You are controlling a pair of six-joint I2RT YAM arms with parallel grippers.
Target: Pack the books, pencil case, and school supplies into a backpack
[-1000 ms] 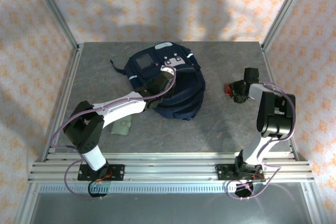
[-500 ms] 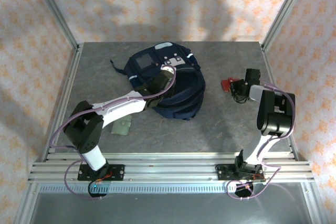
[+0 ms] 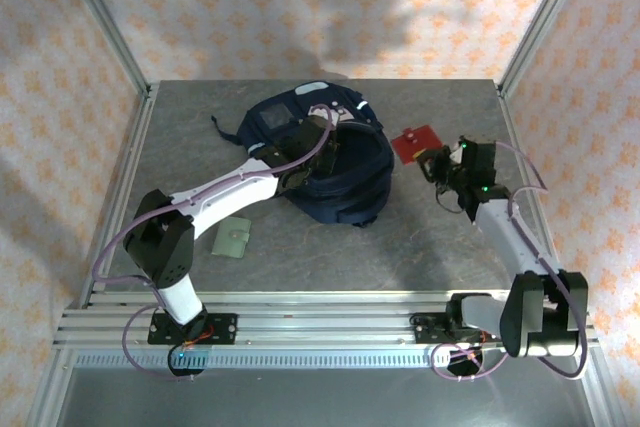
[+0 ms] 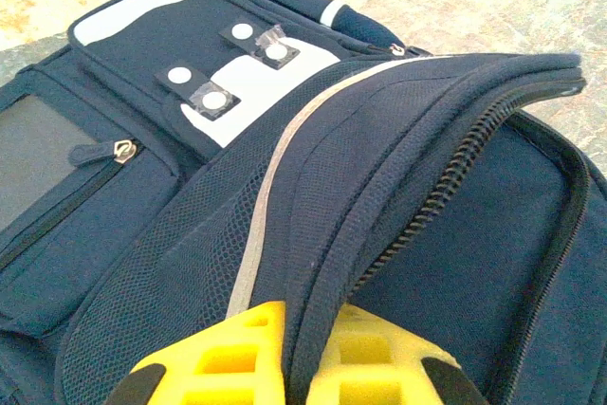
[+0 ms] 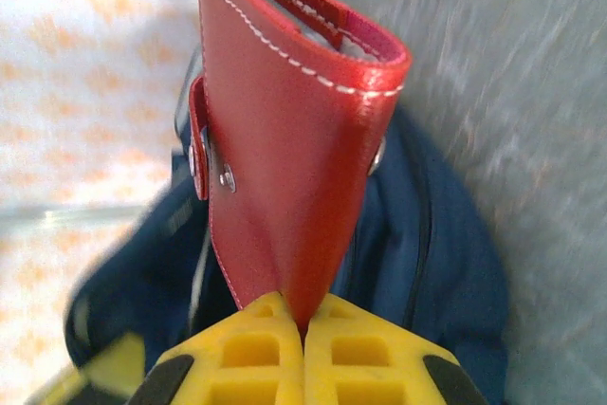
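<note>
The navy backpack (image 3: pixel 330 162) lies at the table's middle back, its main zip gaping. My left gripper (image 3: pixel 318 139) is shut on the backpack's zipper edge (image 4: pixel 313 301) and holds that flap up, with the white patches (image 4: pixel 251 78) beyond it. My right gripper (image 3: pixel 432 159) is shut on a corner of a small red square wallet (image 3: pixel 416 140), one of the school supplies, held in the air just right of the backpack. In the right wrist view the red wallet (image 5: pixel 289 158) hangs from my yellow fingertips (image 5: pixel 305 322) with the backpack (image 5: pixel 417 263) behind it. A pale green wallet (image 3: pixel 232 237) lies on the table near the left arm.
The grey table (image 3: pixel 420 237) is bordered by aluminium posts (image 3: pixel 105 22) and patterned walls. Both arm bases are bolted to the front rail (image 3: pixel 320 325).
My right gripper has shut on the red wallet, lifted it off the table and carried it left toward the backpack. My left gripper has raised the flap slightly farther back.
</note>
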